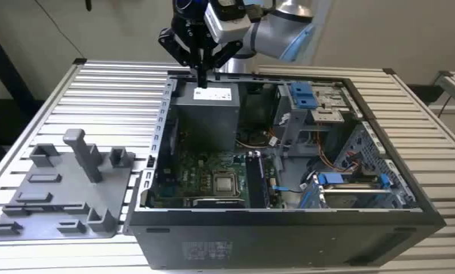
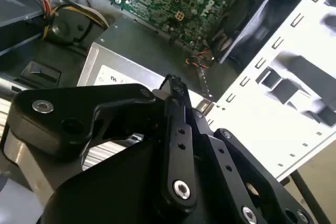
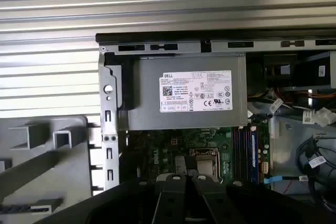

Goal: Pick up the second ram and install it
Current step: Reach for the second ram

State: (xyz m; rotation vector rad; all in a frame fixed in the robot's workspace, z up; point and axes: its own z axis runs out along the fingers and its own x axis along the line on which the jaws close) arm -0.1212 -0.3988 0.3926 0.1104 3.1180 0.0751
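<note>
Hovering above the power supply [image 1: 204,114] at the far edge of the open computer case [image 1: 288,234], the gripper [image 1: 202,80] points straight down, and you see its tips just over the supply's white label. Its jaws stand pressed together, with no gap to be seen between them in the exterior view or the second wrist view [image 2: 173,83], and you can make out nothing held there.

Look for the second ram [image 1: 254,180] in the grey fixture on the table, left of the case. It reads as a dark narrow strip standing on edge in the long holder near the fixture's near edge. In the first wrist view the motherboard's slots [image 3: 244,150] show several dark strips.

The grey fixture [image 1: 52,194] lies on the slatted table [image 1: 113,85], against the case's side at the exterior view's left.
</note>
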